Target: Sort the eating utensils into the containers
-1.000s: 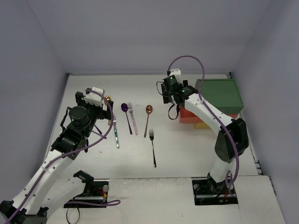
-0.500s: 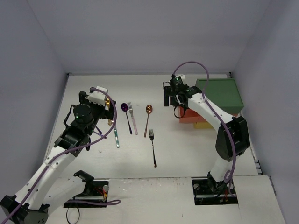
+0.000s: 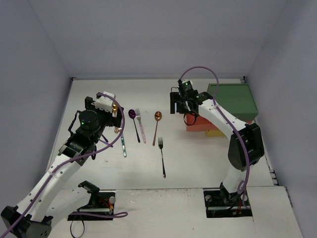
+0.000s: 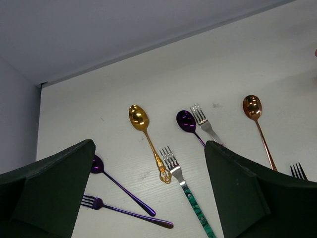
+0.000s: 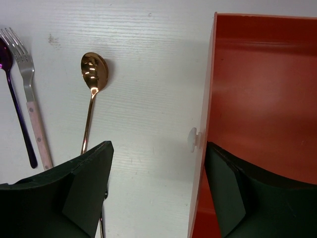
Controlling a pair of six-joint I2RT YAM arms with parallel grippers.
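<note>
Several eating utensils lie on the white table: a gold spoon (image 4: 139, 118), a teal-handled fork (image 4: 174, 166), a purple spoon (image 4: 187, 121), a pink-handled fork (image 4: 200, 116), a copper spoon (image 4: 252, 106), a second purple spoon (image 4: 97, 165), a purple fork (image 4: 124, 211) and a black fork (image 3: 162, 158). My left gripper (image 4: 149, 147) hangs open above the gold spoon and teal fork, holding nothing. The containers are stacked at the right: green top (image 3: 234, 101), red-orange drawer (image 5: 262, 99) slid out, yellow bottom (image 3: 214, 133). My right gripper (image 5: 158, 146) is open astride that drawer's front wall and white knob (image 5: 192, 140).
The copper spoon (image 5: 93, 69) lies just left of the right gripper, with the pink-handled fork (image 5: 27, 84) beyond it. Grey walls close the table at the back and both sides. The arm bases (image 3: 228, 198) stand at the near edge.
The right gripper has shifted left, and the red-orange drawer's front stands a little farther out to the left. The left gripper has barely moved.
</note>
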